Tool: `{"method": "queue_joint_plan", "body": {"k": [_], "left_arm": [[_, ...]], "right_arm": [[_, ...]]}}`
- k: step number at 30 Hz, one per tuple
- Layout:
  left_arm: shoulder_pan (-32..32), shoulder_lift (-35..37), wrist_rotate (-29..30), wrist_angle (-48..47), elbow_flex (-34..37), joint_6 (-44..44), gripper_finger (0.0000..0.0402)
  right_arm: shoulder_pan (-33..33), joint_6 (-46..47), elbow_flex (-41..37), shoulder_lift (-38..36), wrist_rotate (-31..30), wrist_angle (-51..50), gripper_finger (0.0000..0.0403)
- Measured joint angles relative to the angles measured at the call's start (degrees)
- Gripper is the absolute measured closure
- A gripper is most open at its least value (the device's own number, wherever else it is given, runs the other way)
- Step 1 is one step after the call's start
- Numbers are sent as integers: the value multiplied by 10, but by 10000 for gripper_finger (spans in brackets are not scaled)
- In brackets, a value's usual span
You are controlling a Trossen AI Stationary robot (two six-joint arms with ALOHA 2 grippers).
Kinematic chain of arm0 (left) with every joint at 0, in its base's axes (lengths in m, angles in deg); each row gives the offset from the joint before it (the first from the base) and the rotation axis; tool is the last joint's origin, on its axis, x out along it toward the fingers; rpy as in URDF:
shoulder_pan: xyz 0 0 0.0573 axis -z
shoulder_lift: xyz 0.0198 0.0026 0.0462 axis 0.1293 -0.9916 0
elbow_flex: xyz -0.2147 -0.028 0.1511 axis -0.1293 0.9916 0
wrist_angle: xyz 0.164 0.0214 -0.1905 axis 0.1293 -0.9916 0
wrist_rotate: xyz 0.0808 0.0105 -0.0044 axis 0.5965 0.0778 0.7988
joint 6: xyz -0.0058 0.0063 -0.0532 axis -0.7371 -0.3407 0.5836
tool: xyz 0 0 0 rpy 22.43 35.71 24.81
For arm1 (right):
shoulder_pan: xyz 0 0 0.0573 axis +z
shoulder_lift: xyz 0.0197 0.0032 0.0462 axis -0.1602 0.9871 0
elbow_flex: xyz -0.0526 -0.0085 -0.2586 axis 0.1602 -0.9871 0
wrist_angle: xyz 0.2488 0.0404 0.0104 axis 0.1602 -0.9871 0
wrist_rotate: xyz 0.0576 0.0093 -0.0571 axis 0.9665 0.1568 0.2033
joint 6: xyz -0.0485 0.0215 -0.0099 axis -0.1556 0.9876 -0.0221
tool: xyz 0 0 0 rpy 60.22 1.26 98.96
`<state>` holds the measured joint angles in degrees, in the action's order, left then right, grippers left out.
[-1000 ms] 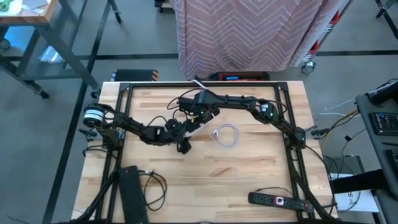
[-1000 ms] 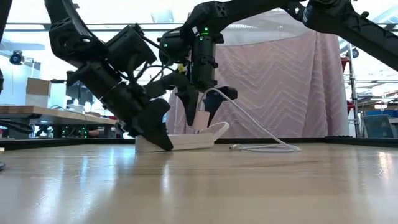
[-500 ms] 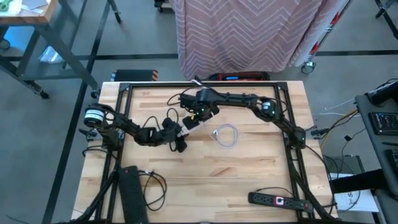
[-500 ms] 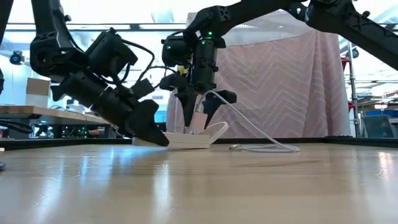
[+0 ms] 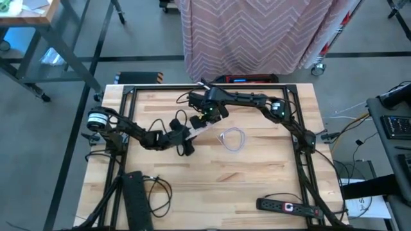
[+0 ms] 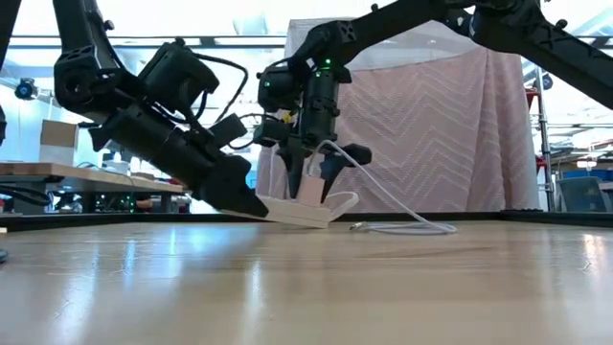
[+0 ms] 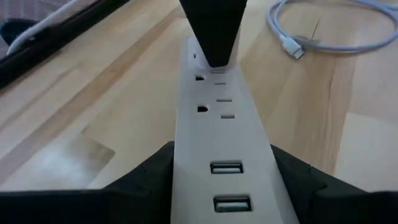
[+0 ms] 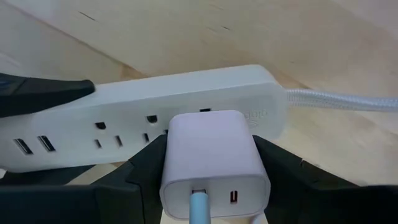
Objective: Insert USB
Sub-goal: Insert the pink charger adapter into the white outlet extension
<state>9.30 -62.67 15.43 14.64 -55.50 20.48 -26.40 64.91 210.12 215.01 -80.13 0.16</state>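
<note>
A white power strip (image 5: 199, 128) lies at the table's middle, with two USB ports (image 7: 227, 168) at its left end and its cord (image 8: 348, 99) at the other. My left gripper (image 5: 186, 138) is shut on the USB end. My right gripper (image 6: 314, 182) is shut on a white charger block (image 8: 214, 158), standing on the strip's outlets near the cord end. Whether its prongs are in cannot be seen. A white cable (image 5: 232, 138) runs from the charger to a loose coil on the table. My left gripper pinches the power strip's USB end (image 7: 205, 180) across its width, one finger on each long side, coming slantwise from the table's left. That end is raised a little off the table (image 6: 263, 206). My right gripper pinches the charger block by its two side faces (image 8: 171, 168), coming from above and pointing down. The block stands upright with its underside on the strip's top (image 6: 309, 196).
A black power strip (image 5: 286, 206) lies near the near right corner and another (image 5: 135, 199) at the near left. Black frame rails (image 5: 298, 128) border the table. A pink curtain (image 5: 257, 32) hangs beyond the far edge. Bare wood lies in the near half.
My left gripper has moved up a little, keeping hold of the strip's USB end. That end has come up a little, and the strip has shifted slightly toward the right. My right gripper has drifted the same way with the charger.
</note>
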Motion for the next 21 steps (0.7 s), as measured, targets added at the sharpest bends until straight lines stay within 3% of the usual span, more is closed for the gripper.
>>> {"method": "queue_joint_plan", "body": {"k": [10,12,17,21], "left_arm": [[2,0,16,0,8,8,226],[2,2,17,1,14,17,226],[-1,5,23,0,24,31,227],[-13,5,23,-16,36,61,227]], "right_arm": [[3,-36,-17,-4,-13,22,222],[3,-53,-10,-8,-13,23,196],[4,-97,18,-29,-47,14,86],[2,-139,32,-97,-101,7,60]]}}
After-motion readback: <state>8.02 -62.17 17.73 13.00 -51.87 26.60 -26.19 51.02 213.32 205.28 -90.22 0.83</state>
